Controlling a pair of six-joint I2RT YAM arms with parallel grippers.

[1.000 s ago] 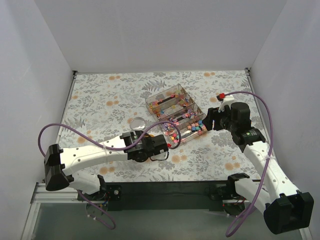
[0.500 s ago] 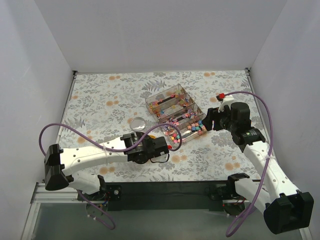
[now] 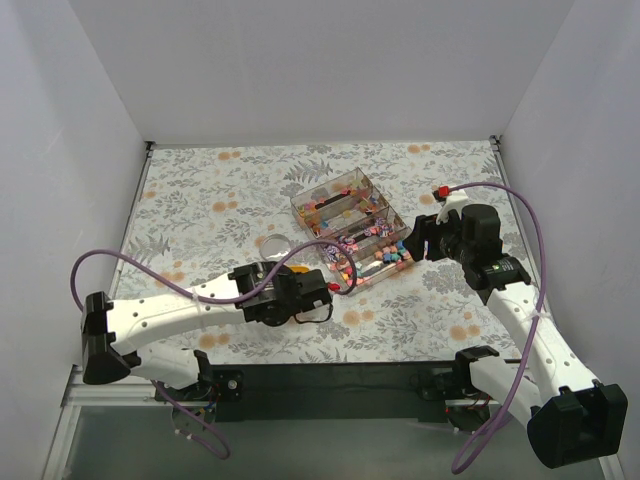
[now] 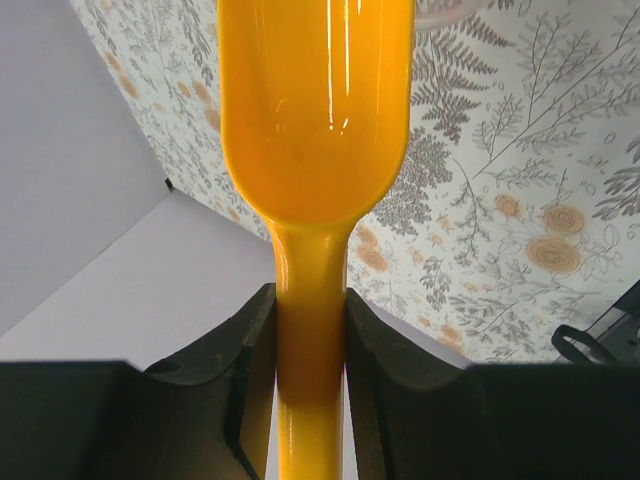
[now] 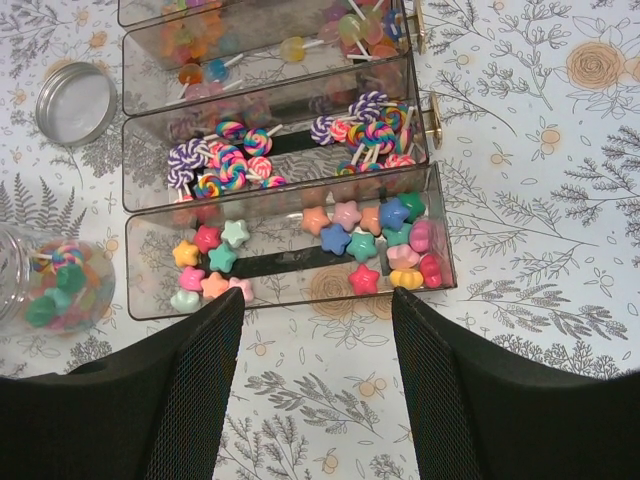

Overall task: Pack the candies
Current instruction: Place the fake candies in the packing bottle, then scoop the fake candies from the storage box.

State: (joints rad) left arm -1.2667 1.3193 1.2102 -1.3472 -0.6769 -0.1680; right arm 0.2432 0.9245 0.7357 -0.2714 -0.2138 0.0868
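The candies (image 5: 375, 245) lie mostly in a clear compartment box (image 5: 285, 292) that stands near the middle of the bench, a little toward its right edge and set at a slant to the edges. In the right wrist view the compartment nearest the camera holds star-shaped sweets in pink, orange, blue, green and red, gathered in two loose groups at its ends. The next compartment holds swirled lollipops (image 5: 368, 130), purple-and-white and rainbow. The one beyond holds round lollipops on sticks.

More candies sit in a glass jar (image 5: 50, 290) just off the box's left near corner, on the side toward the near edge. Whether the jar stands upright or is tipped cannot be told. Its metal lid (image 5: 75, 100) lies flat on the flowered cloth (image 3: 200, 200), apart from the jar and to the left of the box.

The jaws of the left arm (image 3: 180, 310) are narrowed onto the handle of an orange scoop (image 4: 315, 110), one on each side. The scoop's bowl points away from the wrist over the cloth, and no sweets show in it. From above, this wrist is beside the box's near left corner, close to the jar.

The jaws of the right arm (image 3: 530, 335) stand wide apart and hold nothing. They hang just off the box's right side, and the star compartment shows between them.
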